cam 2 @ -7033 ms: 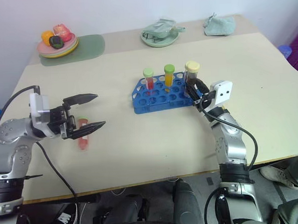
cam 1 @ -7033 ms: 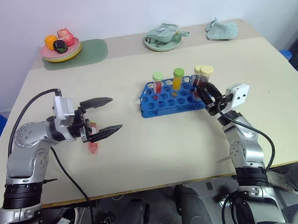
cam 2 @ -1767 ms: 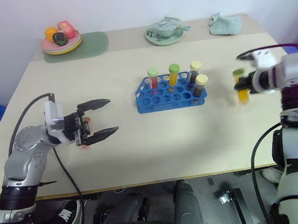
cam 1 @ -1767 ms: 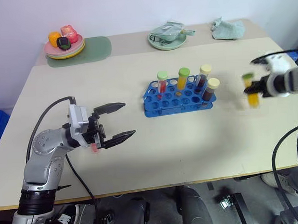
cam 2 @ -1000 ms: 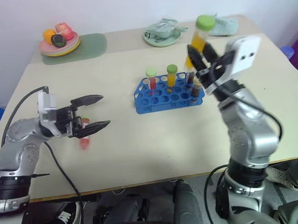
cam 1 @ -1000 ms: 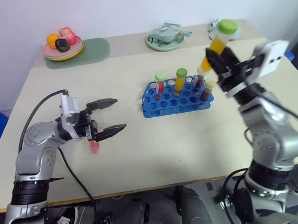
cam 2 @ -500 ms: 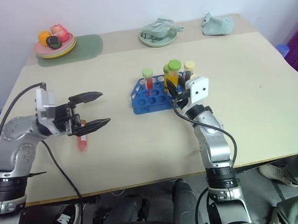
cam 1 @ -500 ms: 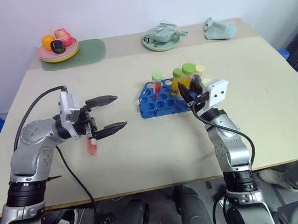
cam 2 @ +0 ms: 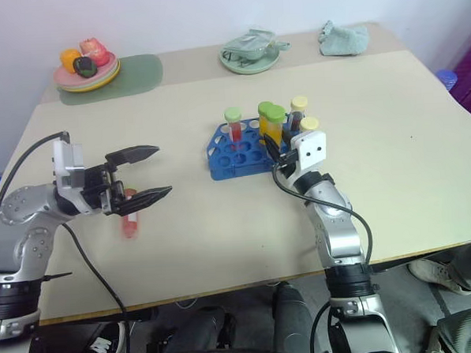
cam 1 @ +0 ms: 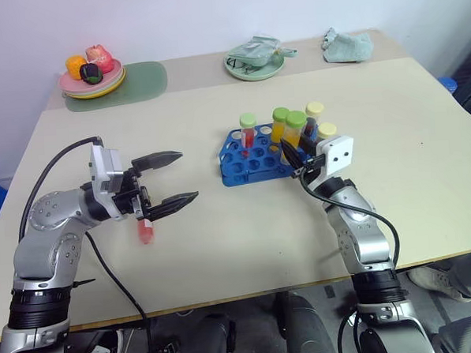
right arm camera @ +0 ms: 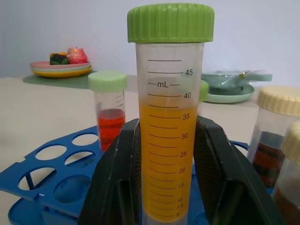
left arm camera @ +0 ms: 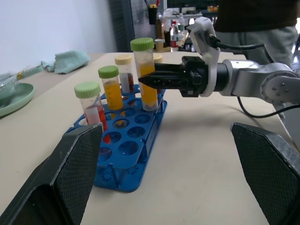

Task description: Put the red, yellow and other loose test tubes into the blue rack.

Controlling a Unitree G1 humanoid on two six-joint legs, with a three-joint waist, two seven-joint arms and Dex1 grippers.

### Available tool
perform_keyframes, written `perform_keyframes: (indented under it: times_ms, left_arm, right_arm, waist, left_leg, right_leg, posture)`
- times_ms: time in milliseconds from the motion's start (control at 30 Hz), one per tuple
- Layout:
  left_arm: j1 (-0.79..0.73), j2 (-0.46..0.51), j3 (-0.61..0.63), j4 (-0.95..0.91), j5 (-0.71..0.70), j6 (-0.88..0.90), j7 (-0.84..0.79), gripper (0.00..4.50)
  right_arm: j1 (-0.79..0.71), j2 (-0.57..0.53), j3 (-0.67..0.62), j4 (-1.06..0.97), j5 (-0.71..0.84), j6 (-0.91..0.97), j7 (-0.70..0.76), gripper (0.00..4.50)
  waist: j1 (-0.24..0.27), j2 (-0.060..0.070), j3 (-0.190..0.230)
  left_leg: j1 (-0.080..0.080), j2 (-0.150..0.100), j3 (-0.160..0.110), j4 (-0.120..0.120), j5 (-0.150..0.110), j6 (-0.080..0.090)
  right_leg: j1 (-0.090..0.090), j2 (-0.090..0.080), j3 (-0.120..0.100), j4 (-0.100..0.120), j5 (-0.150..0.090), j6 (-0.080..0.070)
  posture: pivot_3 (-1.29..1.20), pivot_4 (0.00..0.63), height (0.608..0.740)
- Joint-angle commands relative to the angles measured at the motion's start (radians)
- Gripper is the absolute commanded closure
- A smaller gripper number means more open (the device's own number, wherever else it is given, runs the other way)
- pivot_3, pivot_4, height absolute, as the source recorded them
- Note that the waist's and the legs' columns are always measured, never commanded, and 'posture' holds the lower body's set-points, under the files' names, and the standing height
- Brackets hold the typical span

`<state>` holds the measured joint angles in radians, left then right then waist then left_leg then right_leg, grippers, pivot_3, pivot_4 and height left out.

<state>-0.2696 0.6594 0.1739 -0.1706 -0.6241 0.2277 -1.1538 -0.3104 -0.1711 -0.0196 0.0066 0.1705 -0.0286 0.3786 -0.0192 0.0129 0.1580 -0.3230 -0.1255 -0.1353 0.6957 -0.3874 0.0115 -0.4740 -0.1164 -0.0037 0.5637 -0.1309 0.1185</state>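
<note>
Right claw clamps a yellow tube mid-barrel, upright over the blue rack. Rigid, smooth, likely slippery plastic; liquid adds weight. Left claw gapes wide above a red tube lying on the desk.

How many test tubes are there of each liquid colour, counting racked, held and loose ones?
Red: 2 (racked red tube, loose red tube on the table)
Yellow: 2 (racked yellow tube, held yellow tube)
Dark brown-red: 2 (rear dark tube, front dark tube)
Total: 6
</note>
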Motion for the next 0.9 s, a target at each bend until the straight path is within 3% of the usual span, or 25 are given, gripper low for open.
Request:
perform_keyframes:
  times_ms: [33, 900]
  left_arm:
    - [-0.002, 0.008, 0.023, -0.032, -0.017, -0.01, -0.002, 0.0]
    - [-0.015, 0.016, 0.025, -0.041, -0.022, 0.0, -0.002, 0.0]
  right_arm:
    - [-0.015, 0.011, 0.008, 0.0, -0.004, -0.032, -0.004, 3.24]
    - [-0.029, -0.012, 0.0, 0.069, -0.02, -0.071, -0.018, 3.24]
  waist:
    - [0.0, 0.0, 0.0]
    - [0.002, 0.0, 0.0]
  left_leg:
    - [0.0, 0.0, 0.0, 0.0, 0.0, 0.0]
    - [0.0, 0.0, 0.0, 0.0, 0.0, 0.0]
  right_leg:
    - [0.0, 0.0, 0.0, 0.0, 0.0, 0.0]
    - [0.001, 0.0, 0.0, 0.0, 0.0, 0.0]
  posture:
    - [0.0, 0.15, 0.74]
    - [0.0, 0.15, 0.74]
